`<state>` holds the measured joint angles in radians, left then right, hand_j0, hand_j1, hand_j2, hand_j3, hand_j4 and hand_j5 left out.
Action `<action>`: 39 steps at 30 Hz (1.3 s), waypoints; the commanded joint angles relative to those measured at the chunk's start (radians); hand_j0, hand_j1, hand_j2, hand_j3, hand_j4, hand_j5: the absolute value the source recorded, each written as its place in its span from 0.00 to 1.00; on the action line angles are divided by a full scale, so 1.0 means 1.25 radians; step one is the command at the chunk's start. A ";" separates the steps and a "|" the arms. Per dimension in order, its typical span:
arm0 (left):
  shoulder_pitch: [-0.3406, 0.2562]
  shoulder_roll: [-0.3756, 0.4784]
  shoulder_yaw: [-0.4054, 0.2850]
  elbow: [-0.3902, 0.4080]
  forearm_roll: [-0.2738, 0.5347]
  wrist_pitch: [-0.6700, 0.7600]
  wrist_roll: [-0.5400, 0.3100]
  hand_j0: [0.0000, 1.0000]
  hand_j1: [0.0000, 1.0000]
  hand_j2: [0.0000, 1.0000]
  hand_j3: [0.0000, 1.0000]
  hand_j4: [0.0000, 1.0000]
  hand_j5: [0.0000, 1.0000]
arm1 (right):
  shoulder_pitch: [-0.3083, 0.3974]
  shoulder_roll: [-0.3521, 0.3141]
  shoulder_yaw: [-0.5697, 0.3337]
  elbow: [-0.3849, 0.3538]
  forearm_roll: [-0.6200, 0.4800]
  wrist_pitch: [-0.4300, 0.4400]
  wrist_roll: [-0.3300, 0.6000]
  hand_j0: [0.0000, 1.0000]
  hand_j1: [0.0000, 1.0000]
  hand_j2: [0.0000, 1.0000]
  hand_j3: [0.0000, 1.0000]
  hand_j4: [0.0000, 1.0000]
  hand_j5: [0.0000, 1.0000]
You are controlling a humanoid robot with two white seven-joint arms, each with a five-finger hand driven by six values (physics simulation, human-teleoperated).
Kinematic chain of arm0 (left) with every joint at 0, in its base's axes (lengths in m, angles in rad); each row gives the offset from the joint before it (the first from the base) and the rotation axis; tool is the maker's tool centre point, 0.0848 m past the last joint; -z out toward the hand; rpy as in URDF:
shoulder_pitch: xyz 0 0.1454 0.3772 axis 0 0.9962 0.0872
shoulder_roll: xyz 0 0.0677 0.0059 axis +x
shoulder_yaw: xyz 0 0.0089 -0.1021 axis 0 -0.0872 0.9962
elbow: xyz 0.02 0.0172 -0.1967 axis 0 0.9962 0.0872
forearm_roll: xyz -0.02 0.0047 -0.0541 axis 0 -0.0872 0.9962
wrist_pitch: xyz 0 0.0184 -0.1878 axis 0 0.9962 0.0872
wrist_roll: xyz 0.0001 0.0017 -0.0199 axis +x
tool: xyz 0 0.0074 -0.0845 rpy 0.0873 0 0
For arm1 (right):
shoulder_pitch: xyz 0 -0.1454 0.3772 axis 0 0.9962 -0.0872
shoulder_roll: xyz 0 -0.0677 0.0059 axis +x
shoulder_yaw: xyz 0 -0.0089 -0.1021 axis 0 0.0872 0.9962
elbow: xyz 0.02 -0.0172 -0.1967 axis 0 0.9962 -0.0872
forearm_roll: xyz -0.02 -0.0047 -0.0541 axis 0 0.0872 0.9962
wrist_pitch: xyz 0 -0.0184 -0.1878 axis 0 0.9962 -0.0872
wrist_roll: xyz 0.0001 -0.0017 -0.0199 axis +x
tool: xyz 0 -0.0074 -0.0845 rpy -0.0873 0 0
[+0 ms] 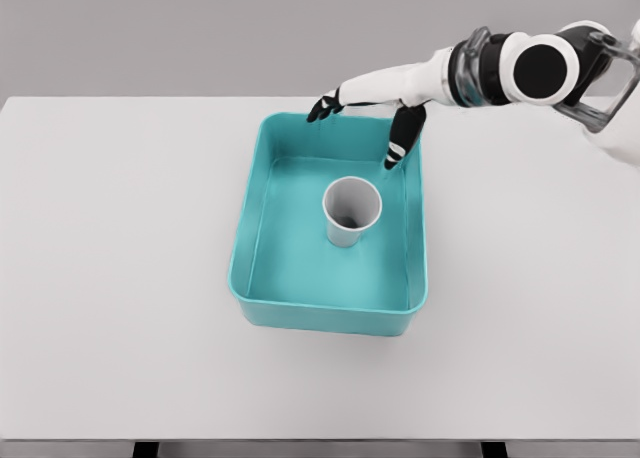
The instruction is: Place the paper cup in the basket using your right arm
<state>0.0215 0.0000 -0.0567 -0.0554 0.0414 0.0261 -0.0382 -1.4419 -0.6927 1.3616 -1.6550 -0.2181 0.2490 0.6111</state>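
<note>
Nearest, the worktop (120, 358) carries the teal basket (262, 268) with the paper cup (351, 211) upright inside; the right robot hand (375, 118), fingers spread and empty above the far rim, could topple the cup if it dips

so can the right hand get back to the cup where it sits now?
Probably yes. The right hand hangs open over the basket's far rim, and the paper cup stands upright just below it with nothing between.
</note>
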 commanded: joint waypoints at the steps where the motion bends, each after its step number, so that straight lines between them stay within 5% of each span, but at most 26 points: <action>1: 0.000 0.000 0.000 0.000 0.000 0.000 0.000 1.00 1.00 1.00 1.00 1.00 1.00 | 0.001 -0.035 -0.055 -0.032 0.000 -0.002 0.000 0.98 0.98 0.98 0.98 0.98 0.98; 5: 0.000 0.000 0.000 0.000 0.000 0.000 0.000 1.00 1.00 1.00 1.00 1.00 1.00 | 0.020 -0.073 -0.105 -0.058 0.000 -0.002 0.000 0.98 0.98 0.98 0.98 0.98 0.98; 9: 0.000 0.000 0.000 0.000 0.000 0.000 0.000 1.00 1.00 1.00 1.00 1.00 1.00 | 0.174 -0.117 -0.294 -0.079 0.003 -0.010 0.000 0.98 0.98 0.98 0.98 0.98 0.98; 14: 0.001 0.000 0.000 0.000 0.000 0.000 0.000 1.00 1.00 1.00 1.00 1.00 1.00 | 0.196 -0.136 -0.339 -0.079 0.003 -0.034 0.000 0.98 0.98 0.98 0.98 0.98 0.98; 20: 0.001 0.000 0.000 0.000 0.000 0.000 0.000 1.00 1.00 1.00 1.00 1.00 1.00 | 0.431 -0.166 -0.600 -0.079 0.001 -0.146 0.000 0.98 0.98 0.98 0.98 0.98 0.98; 28: 0.001 0.000 0.000 0.000 0.000 0.000 0.000 1.00 1.00 1.00 1.00 1.00 1.00 | 0.675 -0.145 -0.802 -0.079 0.000 -0.294 0.000 0.98 0.98 0.98 0.98 0.98 0.98; 39: 0.000 0.000 0.000 0.000 0.000 0.000 0.000 1.00 1.00 1.00 1.00 1.00 1.00 | 0.815 -0.099 -0.889 -0.079 0.000 -0.407 0.000 0.98 0.98 0.98 0.98 0.98 0.98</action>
<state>0.0230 0.0000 -0.0568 -0.0554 0.0413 0.0261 -0.0382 -0.4203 -0.8270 0.2695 -1.7529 -0.2123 -0.2422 0.6113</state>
